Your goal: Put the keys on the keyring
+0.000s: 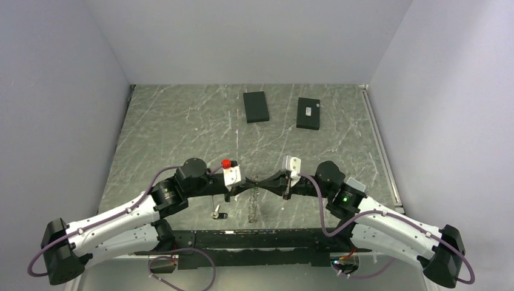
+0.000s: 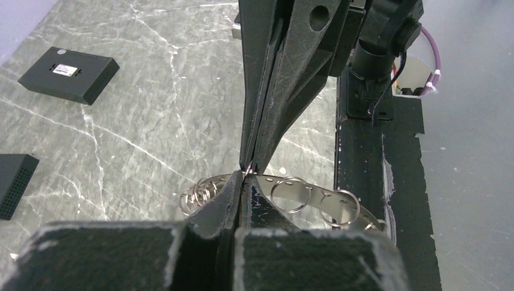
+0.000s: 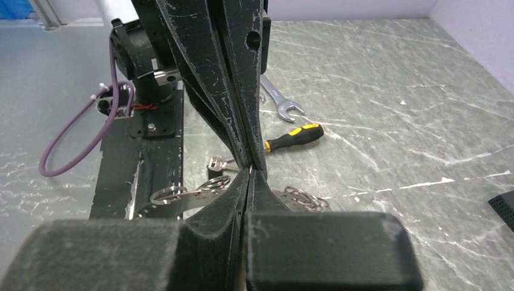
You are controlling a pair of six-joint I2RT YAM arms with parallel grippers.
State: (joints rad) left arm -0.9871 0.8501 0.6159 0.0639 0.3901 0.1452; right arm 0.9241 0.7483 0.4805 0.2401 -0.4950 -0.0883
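Keyring (image 3: 182,197) pinched by left end effector (image 2: 242,182) and right end effector (image 3: 251,176), both clamped, tips meeting; loose key (image 1: 218,214) on bench (image 1: 182,121) just near-left (left arm (image 1: 121,219) closer).

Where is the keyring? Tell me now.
The keyring is at the near middle of the table, pinched where the shut left gripper and right gripper meet tip to tip; both wrist views show it.

Tip to tip, left pincer (image 1: 253,182) meets right pincer (image 1: 267,180) (black boxes (image 1: 256,107) (image 1: 308,113) beyond).
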